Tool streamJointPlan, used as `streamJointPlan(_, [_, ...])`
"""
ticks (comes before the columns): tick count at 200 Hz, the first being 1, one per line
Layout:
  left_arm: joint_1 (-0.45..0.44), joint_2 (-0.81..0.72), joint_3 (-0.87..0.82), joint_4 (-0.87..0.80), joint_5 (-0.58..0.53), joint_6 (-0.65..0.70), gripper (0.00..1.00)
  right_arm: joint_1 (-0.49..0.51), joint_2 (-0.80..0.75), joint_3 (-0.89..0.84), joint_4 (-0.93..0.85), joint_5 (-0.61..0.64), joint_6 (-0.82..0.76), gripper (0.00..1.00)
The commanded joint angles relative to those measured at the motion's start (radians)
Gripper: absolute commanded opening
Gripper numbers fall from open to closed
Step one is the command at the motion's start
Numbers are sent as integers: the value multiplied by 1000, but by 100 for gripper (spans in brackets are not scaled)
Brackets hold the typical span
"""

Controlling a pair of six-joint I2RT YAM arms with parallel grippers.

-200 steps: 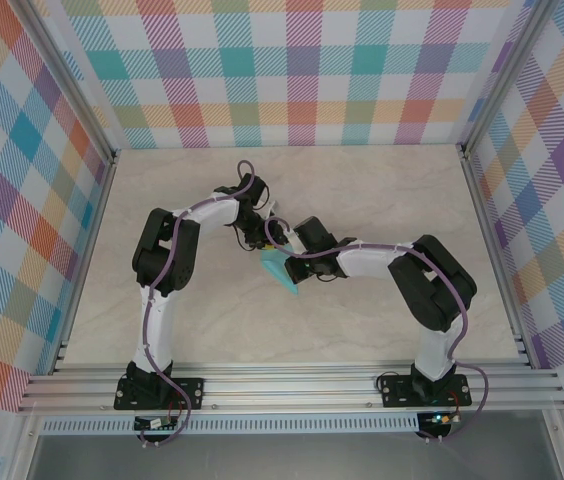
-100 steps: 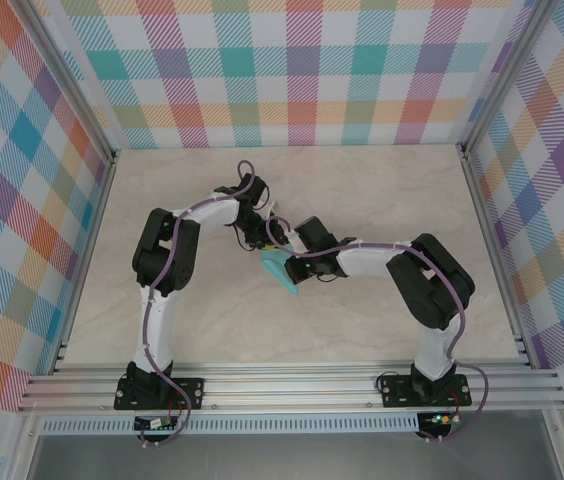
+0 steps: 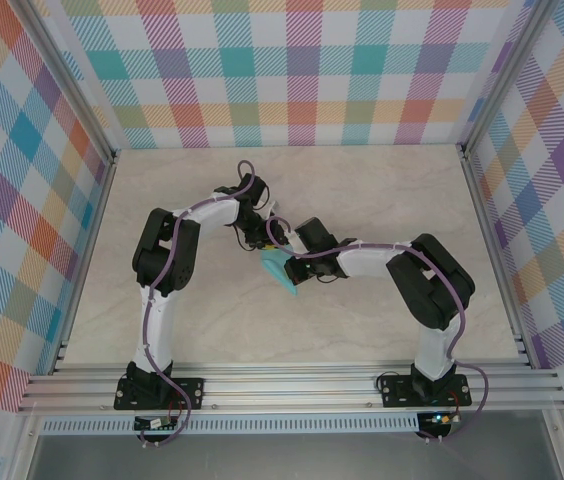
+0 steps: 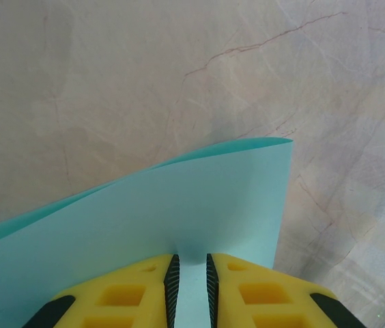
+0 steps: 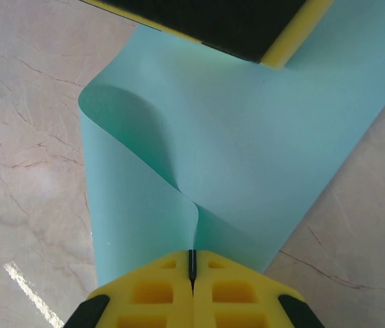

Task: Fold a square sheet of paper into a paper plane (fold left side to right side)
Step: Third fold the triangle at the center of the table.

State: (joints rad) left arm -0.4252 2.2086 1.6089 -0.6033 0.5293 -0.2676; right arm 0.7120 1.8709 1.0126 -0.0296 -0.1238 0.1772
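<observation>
The square sheet of paper is turquoise and lies bent on the marble table between the two arms. In the right wrist view the square sheet of paper curls up into a loose fold, and my right gripper is shut on a pinched ridge of it. My right gripper sits at the sheet's right side. My left gripper is at its upper edge. In the left wrist view my left gripper has its yellow jaws a narrow gap apart over the paper, whose far edge arches off the table.
The marble tabletop is bare all round the paper. Checkered walls close off the back and both sides. An aluminium rail carrying both arm bases runs along the near edge.
</observation>
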Motion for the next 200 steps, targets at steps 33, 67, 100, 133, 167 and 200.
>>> streamJointPlan(33, [-27,27,-20,-46,-28,10,21,-4,18,4,-30,1,19,0])
streamJointPlan(67, [-16,-14,18,-88,-22,29,26,-4,29,-1,-46,6,14,0])
streamJointPlan(100, [17,-49,97,-162,-8,60,34,-4,30,-15,-39,3,19,0])
streamJointPlan(133, [63,-104,117,-205,-18,79,38,-3,27,-20,-32,0,19,0])
streamJointPlan(167, [86,-223,-22,-165,17,69,28,-3,30,-22,-26,-2,19,0])
streamJointPlan(200, [85,-312,-204,-52,149,11,19,-3,30,-20,-30,-1,16,0])
